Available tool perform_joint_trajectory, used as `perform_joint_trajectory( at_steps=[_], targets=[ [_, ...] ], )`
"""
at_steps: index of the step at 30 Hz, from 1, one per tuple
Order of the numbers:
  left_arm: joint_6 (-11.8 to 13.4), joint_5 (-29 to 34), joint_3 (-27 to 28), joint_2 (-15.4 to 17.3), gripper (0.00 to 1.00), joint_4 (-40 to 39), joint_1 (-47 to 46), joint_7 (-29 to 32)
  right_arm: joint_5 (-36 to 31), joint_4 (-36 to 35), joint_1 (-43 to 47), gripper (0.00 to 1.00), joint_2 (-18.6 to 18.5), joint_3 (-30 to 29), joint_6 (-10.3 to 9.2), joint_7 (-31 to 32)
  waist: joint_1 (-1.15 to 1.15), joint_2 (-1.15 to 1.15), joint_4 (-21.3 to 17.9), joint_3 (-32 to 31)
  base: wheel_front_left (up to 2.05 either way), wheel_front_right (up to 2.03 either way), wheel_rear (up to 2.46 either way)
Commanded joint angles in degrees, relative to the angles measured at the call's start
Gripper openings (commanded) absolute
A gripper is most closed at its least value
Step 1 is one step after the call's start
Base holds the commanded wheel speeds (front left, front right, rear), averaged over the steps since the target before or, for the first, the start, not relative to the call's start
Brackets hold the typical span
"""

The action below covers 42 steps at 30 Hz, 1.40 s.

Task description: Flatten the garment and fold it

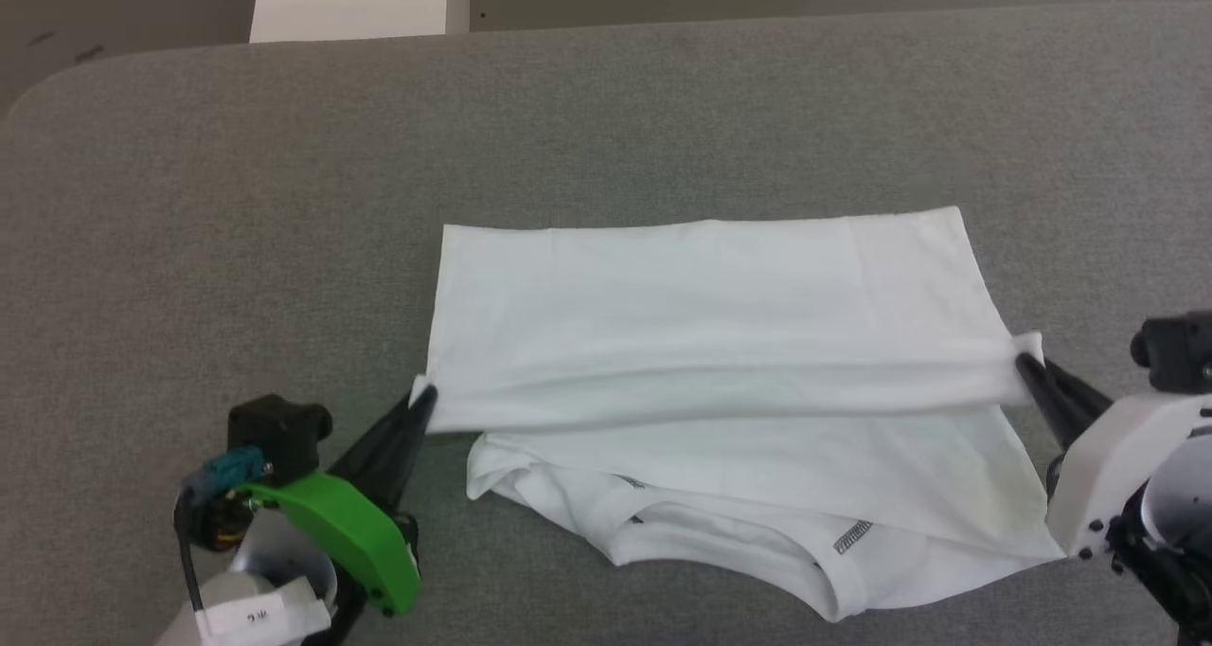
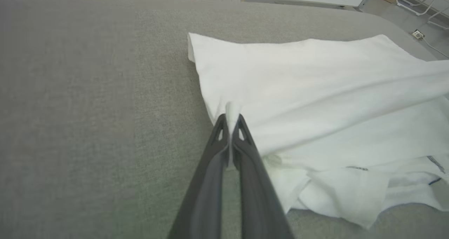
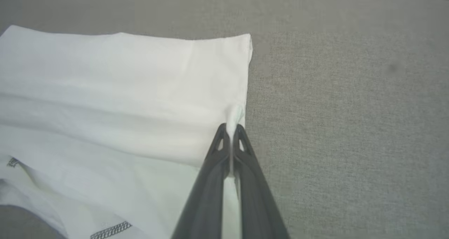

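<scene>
Left gripper [image 1: 423, 402]: nearest us at the lower left; fingers pinched fully together on the left corner of a raised edge of the garment [image 1: 701, 324], a tuft of white cloth nipped between the tips
Garment position: middle of the grey table [image 1: 284, 201]; far part flat and rectangular, upper layer running toward us to the held edge
Held edge: stretched as a straight ridge from one gripper to the other, lifted just above the lower layer
Near part: collar end bunched and creased, stitching marks [image 1: 852, 536] showing
Right gripper [image 1: 1023, 362]: fingers shut tight on the right corner of the same edge, cloth caught between the tips
Step in hand (our judgement): a two-handed fold, upper layer carried over the lower one
How to do it well: we would move both corners at equal height and pace, edge taut but not stretched, parallel to the far edge; lower onto the cloth before letting go, both sides together
Risk (our judgement): thin fabric may slip from a pinch or drag the lower layer; near creases could be trapped under the fold
</scene>
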Motion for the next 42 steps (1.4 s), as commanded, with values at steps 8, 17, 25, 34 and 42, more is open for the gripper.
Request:
perform_joint_trajectory(
  at_steps=[8, 17, 25, 34, 42],
  targets=[
    [-0.7, -2.8, -2.6, 0.0, 0.00, 1.6, 8.4, 1.1, -4.8, -0.4, 8.7, 0.00, 3.0, -2.6, -0.09, 2.1, 0.01, 0.00, 0.9, -1.5, 0.00, 0.00, 0.00],
    [-1.5, -2.6, -5.5, -1.9, 0.00, 7.1, 9.4, 0.5, -7.0, 5.5, 12.0, 0.00, 5.4, -2.0, -0.09, 2.5, 0.01, 0.00, 1.4, -2.5, 0.00, 0.00, 0.00],
    [-0.9, -3.1, -5.3, -3.3, 1.00, 10.1, 10.0, -1.7, -8.2, 7.0, 14.0, 1.00, 6.7, -3.4, -0.09, 3.3, 0.01, 0.00, 1.7, -4.6, 0.00, 0.00, 0.00],
    [1.7, -0.9, -1.3, -4.9, 1.00, 8.9, 8.8, -12.8, -6.7, -0.8, 16.7, 1.00, 11.4, -9.1, -0.09, -0.3, 0.01, 0.00, 3.5, -6.8, 0.00, 0.00, 0.00],
    [5.9, 6.8, 3.9, -8.7, 1.00, 8.6, 1.6, -17.4, -3.5, -0.6, 12.5, 1.00, 13.6, -11.8, -0.09, -10.6, 0.01, 0.00, 4.5, -8.2, 0.00, 0.00, 0.00]
  ],
)
